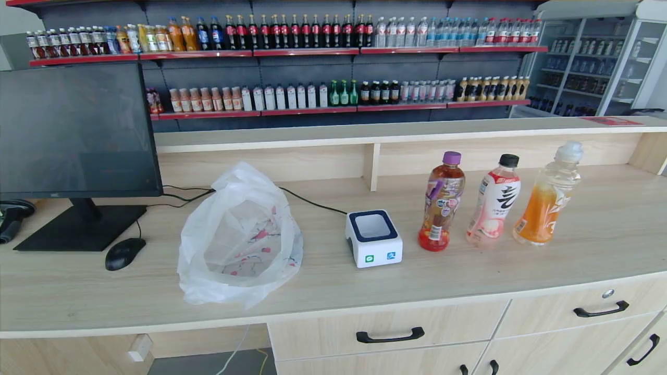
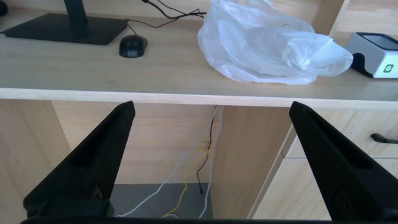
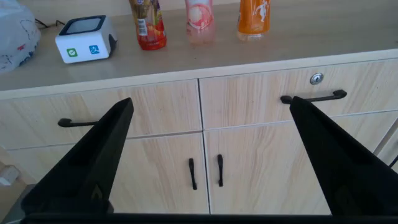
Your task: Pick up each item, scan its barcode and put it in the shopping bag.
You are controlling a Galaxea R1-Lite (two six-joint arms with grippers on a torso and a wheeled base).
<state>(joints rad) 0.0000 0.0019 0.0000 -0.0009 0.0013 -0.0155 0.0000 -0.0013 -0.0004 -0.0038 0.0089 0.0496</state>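
Black left fingers (image 2: 87, 163) wide apart, empty — right fingers (image 3: 93, 163) likewise

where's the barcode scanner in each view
Head view: scanner near the middle, between the shopping bag and the red-bottomed bottle.
Left wrist view: scanner cut off at the frame edge, just beyond the shopping bag.
Right wrist view: scanner between the shopping bag and the red-bottomed bottle.
Shared landmark: the shopping bag, beside the scanner in all three.

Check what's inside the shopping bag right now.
Through the open mouth of the shopping bag only its own red-printed film shows, no item. The three bottles stand on the counter beside the scanner. Crumpled folds hide the bag's far corners.
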